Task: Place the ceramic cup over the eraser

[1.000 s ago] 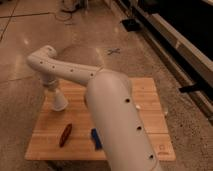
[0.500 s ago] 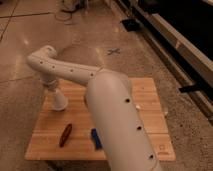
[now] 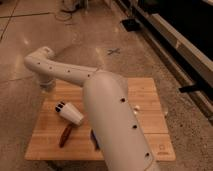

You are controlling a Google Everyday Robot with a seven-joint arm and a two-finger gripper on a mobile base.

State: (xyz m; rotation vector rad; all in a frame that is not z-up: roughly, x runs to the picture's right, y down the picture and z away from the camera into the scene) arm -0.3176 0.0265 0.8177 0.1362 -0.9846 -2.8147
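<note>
Cup (image 3: 71, 114) now tipped over near table (image 3: 150, 100) left edge, dark end toward gripper (image 3: 48, 86), above at far-left corner; fingers' state unclear; eraser possibly hidden.

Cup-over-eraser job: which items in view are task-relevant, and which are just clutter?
Job:
ceramic cup, tipped on its side
eraser, apparently the dark block at the cup's end
hand, near the table's back-left edge

Lying about:
slim red object
blue item, partly hidden by the arm
small white bit
</note>
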